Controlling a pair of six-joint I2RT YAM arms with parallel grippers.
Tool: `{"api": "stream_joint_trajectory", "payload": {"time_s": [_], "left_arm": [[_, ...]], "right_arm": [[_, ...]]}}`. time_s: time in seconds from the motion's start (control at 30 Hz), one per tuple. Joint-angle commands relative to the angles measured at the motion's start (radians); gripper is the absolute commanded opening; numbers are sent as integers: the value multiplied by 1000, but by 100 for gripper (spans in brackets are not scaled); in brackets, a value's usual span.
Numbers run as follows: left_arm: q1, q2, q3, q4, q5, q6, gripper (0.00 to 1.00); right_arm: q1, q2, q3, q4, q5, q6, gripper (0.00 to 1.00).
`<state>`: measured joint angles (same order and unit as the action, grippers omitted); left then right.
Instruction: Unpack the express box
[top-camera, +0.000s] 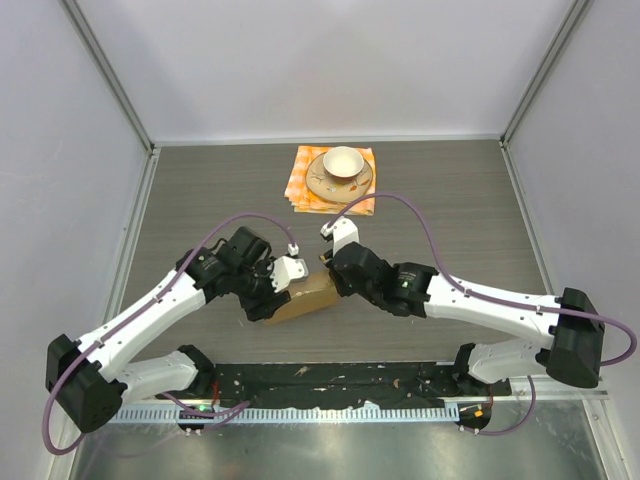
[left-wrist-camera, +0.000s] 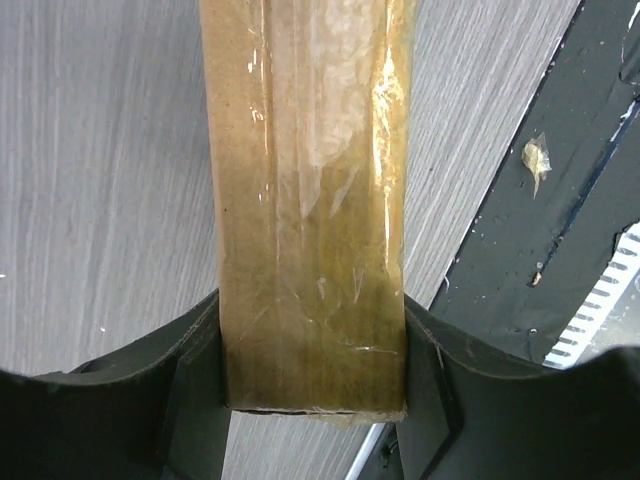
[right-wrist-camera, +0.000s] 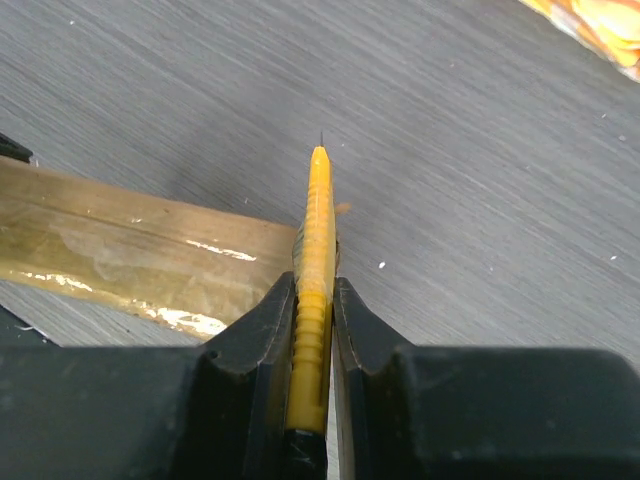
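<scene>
Grey wood-grain table (top-camera: 480, 200), white walls around. Near its front middle, one express box (top-camera: 310, 298), taped shut, clamped across its narrow width by left gripper (left-wrist-camera: 313, 385). Right gripper (right-wrist-camera: 316, 300) closed on one yellow box cutter (right-wrist-camera: 318, 210), blade by the box's end. Probably light, stiff yet crushable; glossy tape slippery, so best gripped on the cardboard sides. Farther back: one cup (top-camera: 342, 161), one saucer (top-camera: 322, 186), one checkered cloth (top-camera: 300, 195).

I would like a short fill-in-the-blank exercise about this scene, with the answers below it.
1. The left gripper clamps the ___.
2. The right gripper holds a ___ cutter.
3. The cup stands on a ___.
Answers: box; yellow; saucer.
</scene>
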<state>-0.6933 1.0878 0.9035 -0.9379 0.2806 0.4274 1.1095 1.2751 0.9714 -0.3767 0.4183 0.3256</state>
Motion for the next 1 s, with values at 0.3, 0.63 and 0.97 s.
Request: {"api": "stream_joint_trajectory", "payload": {"time_s": [0.3, 0.63, 0.97], "left_arm": [[-6, 82, 329, 45, -34, -58, 59], [-72, 133, 328, -39, 14, -95, 58], [-210, 251, 382, -29, -29, -124, 56]], "right_arm": [[3, -8, -118, 148, -81, 93, 1], [6, -13, -149, 153, -30, 95, 1], [6, -25, -177, 176, -58, 107, 1]]}}
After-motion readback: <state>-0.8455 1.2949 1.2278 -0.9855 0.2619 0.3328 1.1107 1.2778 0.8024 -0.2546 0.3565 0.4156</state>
